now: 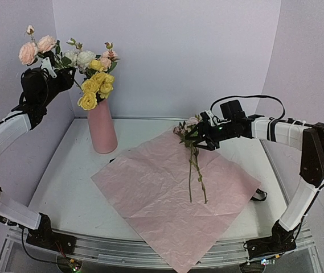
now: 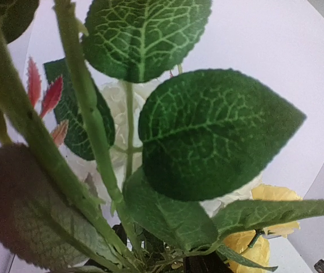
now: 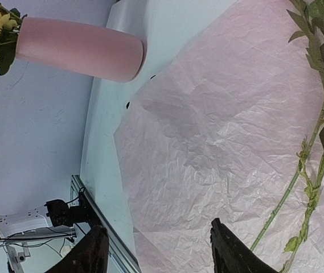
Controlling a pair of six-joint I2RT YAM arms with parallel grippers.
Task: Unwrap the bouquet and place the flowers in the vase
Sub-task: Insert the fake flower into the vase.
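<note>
The salmon-pink vase (image 1: 102, 129) stands at the back left with yellow, cream and pink flowers (image 1: 96, 85) in it. My left gripper (image 1: 62, 77) is high up, left of the vase's rim, among the stems. Two pale pink blooms (image 1: 36, 50) stand just above it. Green leaves (image 2: 213, 131) and stems (image 2: 90, 119) fill the left wrist view, so the jaws are hidden. Two more flowers (image 1: 196, 173) lie on the flat pink paper (image 1: 156, 199). My right gripper (image 1: 200, 136) hovers by their heads, open and empty (image 3: 158, 227), with the stems (image 3: 315, 170) to one side.
The crinkled paper sheet covers the table's middle and overhangs the near edge. A small dark thing (image 1: 258, 196) lies at the paper's right corner. Walls close in on the left, back and right. The metal rail (image 1: 150, 253) runs along the front.
</note>
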